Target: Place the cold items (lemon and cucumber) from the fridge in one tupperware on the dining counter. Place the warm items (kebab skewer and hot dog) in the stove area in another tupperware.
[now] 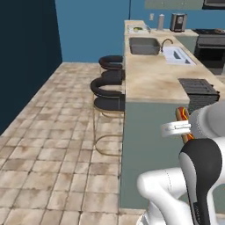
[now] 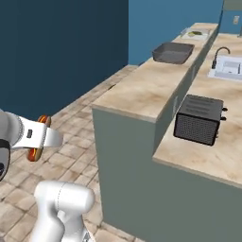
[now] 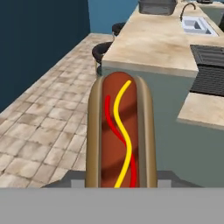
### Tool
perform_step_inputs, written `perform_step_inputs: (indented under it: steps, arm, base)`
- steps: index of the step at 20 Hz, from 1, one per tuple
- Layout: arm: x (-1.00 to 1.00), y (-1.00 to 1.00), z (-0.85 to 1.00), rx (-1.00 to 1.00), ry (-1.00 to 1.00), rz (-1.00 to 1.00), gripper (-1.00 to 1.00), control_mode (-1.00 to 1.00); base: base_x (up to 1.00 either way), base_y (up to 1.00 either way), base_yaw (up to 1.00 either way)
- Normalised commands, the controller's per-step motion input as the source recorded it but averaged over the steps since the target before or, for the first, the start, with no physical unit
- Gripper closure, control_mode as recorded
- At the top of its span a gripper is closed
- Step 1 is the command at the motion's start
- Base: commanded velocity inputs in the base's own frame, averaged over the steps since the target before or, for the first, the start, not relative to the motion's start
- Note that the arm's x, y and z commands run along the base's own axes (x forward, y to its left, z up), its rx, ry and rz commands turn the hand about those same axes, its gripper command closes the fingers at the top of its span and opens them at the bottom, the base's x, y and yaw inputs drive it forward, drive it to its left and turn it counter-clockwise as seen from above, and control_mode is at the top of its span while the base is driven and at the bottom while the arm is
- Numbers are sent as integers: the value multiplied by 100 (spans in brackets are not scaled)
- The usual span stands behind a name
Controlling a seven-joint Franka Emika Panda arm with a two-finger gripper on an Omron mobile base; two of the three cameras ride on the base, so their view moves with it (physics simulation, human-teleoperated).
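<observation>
1. The gripper (image 3: pixel 120 183) is closed on the hot dog (image 3: pixel 120 135), holding it around its middle; the bun is sticking out ahead of the hand, sauce side facing the hand camera. In the base views the hot dog (image 1: pixel 183 121) is showing just behind the wrist, off the counter and below its top edge.
2. The step in hand, as I judge it, is carrying the hot dog to a tupperware. The dark tub (image 1: pixel 143 45) is sitting far down the counter (image 1: pixel 151 79), near the sink (image 1: pixel 178 56); another container (image 1: pixel 137 29) is lying at the far end, its contents too small to tell.
3. To do it well: the grip should be kept firm and the hand level, since the long bun is overhanging the fingers and could pivot. The hand needs raising above the counter edge before going forward.
4. Edges: the counter's near corner is standing right ahead of the hot dog tip in the hand view. The toaster (image 2: pixel 198 118) is sitting on the lower ledge to the right, near the path.
5. Open room: the tiled floor (image 1: pixel 52 132) to the left is wide, with stools (image 1: pixel 109 90) lining the counter side. The counter top between the near corner and the tub is bare.
</observation>
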Motion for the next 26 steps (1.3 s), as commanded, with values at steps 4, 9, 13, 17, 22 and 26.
perform_step_inputs:
  steps: [4,9,13,17,22,26]
  arm:
    - [0,0,0,0,0,0,100,100]
    - [0,0,0,0,0,0,100,100]
    - [0,0,0,0,0,0,100,100]
    - [0,0,0,0,0,0,100,100]
    - [0,0,0,0,0,0,100,100]
    - [0,0,0,0,0,0,100,100]
  base:
    - [24,100,-32]
    - [26,100,-36]
    - [33,100,-39]
    - [45,100,-50]
    - [49,100,-60]
    - [49,100,-60]
